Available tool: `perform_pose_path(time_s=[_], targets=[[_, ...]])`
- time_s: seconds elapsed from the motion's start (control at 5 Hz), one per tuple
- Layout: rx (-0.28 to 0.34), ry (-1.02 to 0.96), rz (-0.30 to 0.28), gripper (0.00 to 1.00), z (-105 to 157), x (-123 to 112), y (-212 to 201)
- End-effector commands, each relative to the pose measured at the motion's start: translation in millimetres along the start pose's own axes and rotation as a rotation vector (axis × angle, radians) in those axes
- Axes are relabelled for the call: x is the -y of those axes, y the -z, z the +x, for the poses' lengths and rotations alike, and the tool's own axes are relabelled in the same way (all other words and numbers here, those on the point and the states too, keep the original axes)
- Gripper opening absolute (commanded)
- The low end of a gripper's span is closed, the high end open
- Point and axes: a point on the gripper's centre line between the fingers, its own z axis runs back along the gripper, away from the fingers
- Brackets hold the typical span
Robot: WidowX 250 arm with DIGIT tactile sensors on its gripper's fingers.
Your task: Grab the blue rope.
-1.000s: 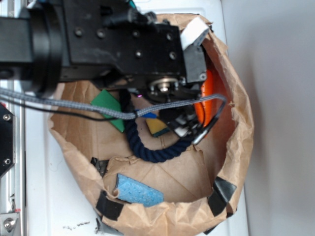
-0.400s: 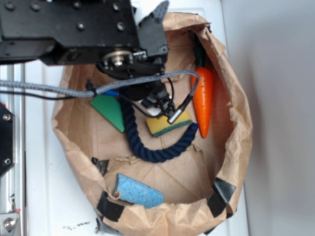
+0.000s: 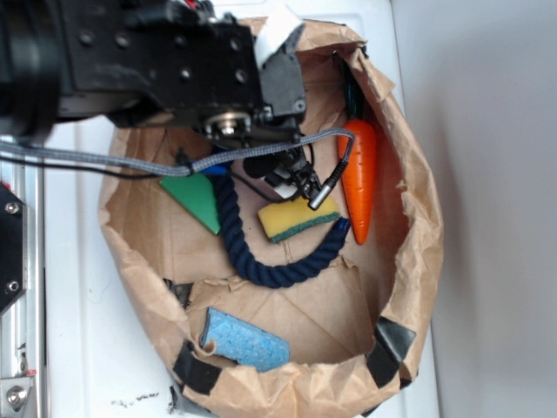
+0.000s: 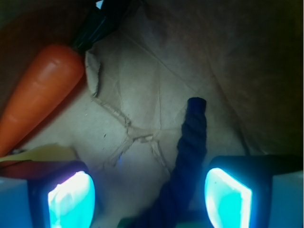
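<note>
The blue rope [image 3: 261,261] is a thick navy twisted rope lying curved like a J on the floor of a brown paper bag [image 3: 418,261]. Its upper end runs under my gripper [image 3: 270,178]. In the wrist view the rope [image 4: 187,156] runs up between my two glowing fingertips, nearer the right pad [image 4: 227,197]. My gripper [image 4: 149,199] is open, jaws wide apart on either side of the rope, not touching it.
Inside the bag lie an orange carrot [image 3: 359,178], a yellow-green sponge [image 3: 298,218], a green triangular block [image 3: 196,196] and a light blue speckled sponge [image 3: 246,341]. A grey braided cable [image 3: 130,161] crosses the bag. The bag walls stand high all round.
The arm has swung left off the carrot, which now shows in full, then shifted slightly right and down over the rope's upper end. The rope has not moved.
</note>
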Motion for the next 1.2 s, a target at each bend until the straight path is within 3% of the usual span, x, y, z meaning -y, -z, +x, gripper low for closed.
perform_pose_path(time_s=[0.0,0.2,0.4,0.6,1.0], targets=[[-0.027,-0.082,-0.009,1.0,1.4,3.9,8.1],[-0.102,-0.167,-0.017,1.0,0.9,2.5,-10.0],[-0.135,-0.283,-0.004,1.0,-7.3,-0.7,-16.9],[-0.131,-0.303,0.021,1.0,-16.3,-0.1,-16.6],[-0.104,-0.316,0.017,1.0,-11.9,-2.0,6.6]])
